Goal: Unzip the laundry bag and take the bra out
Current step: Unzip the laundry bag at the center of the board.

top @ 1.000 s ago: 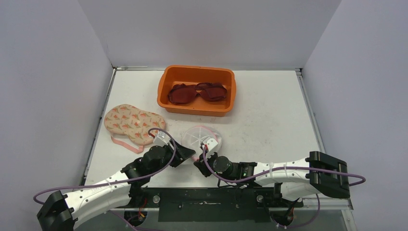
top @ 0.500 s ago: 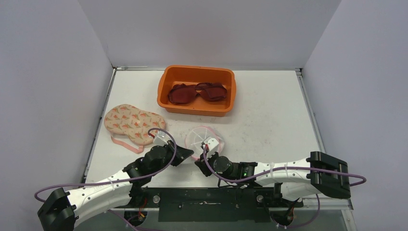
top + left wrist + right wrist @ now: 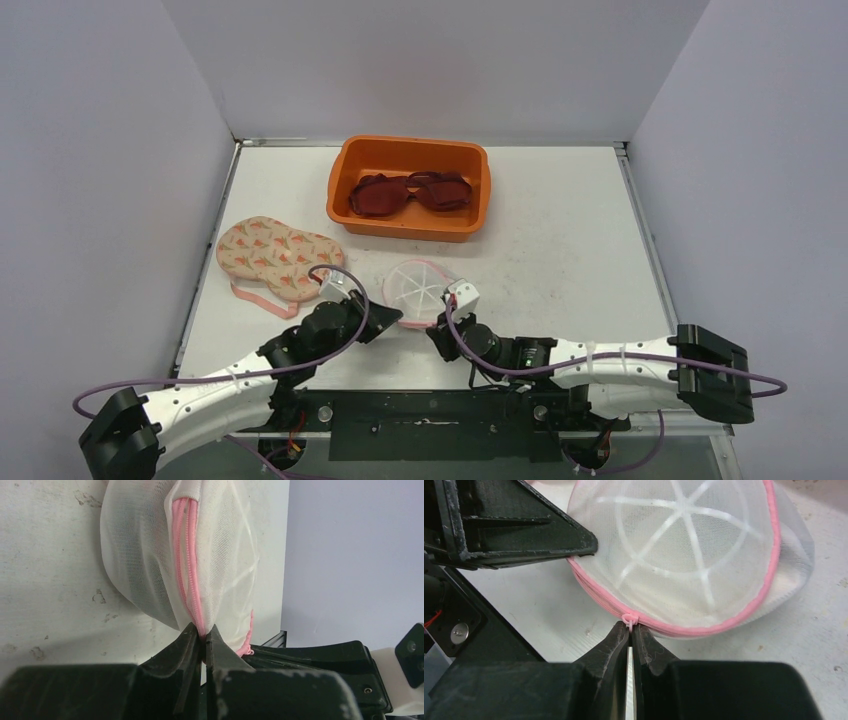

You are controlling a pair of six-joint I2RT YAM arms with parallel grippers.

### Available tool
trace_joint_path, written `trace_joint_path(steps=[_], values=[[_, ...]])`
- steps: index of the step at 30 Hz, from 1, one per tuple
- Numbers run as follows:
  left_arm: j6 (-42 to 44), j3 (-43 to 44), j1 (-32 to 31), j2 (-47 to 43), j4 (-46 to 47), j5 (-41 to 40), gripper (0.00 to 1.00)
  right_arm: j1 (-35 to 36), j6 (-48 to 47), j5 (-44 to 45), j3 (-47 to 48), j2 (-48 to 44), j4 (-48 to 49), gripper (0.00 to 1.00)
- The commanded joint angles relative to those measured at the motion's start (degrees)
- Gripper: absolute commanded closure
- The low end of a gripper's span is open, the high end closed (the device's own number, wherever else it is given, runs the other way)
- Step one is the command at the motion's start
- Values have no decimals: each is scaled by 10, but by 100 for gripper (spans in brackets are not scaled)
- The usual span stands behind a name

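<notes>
A white, scuffed table [image 3: 560,260] sits between pale lilac walls, with both arms reaching in from its near edge.

The left gripper [image 3: 204,636] is clenched, its jaws pinching the pink zip [image 3: 186,555] where the seam comes down to the fingertips. The right gripper [image 3: 630,626] is clenched too, nipping the small pink pull [image 3: 629,618] at the rim nearest it. Both therefore hold the same thing, the mesh bag [image 3: 415,288], which is held up off the table just ahead of the two grippers and between them. The left grips its near-left edge and the right its near edge, so the two pinches sit close together.

The zip curves round the dome's rim. From the pull it runs left toward the left fingers, and right and away round the far side. Probably the left serves as anchor while the right draws the pull along the rim, rightward and away from that pinch. I cannot tell how much of the zip is already parted.

No bra shows through the mesh, only white ribs. Beyond the bag stands an orange tub [image 3: 345,205] holding a dark red bra [image 3: 412,192], and to the left lies a floral cloth [image 3: 275,258].
</notes>
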Motion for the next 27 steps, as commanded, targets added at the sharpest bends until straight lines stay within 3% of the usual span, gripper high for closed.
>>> trace_joint_path(steps=[1,8,14,18,26,27], values=[[60,29,23,14,18,19,100,-7,-5,36,-22,-47,-7,95],[150,103,133,64,35,171,100,-1,-37,15,-32,-103,5,95],[209,199,153,138,31,246,100,3,-44,4,-18,-95,18,95],[221,218,157,188,59,270,100,5,-47,0,-12,-72,39,95],[227,174,171,269,119,268,100,4,-38,-7,-17,-13,86,95],[222,167,173,262,119,264,97,4,-36,-9,-17,-7,91,95]])
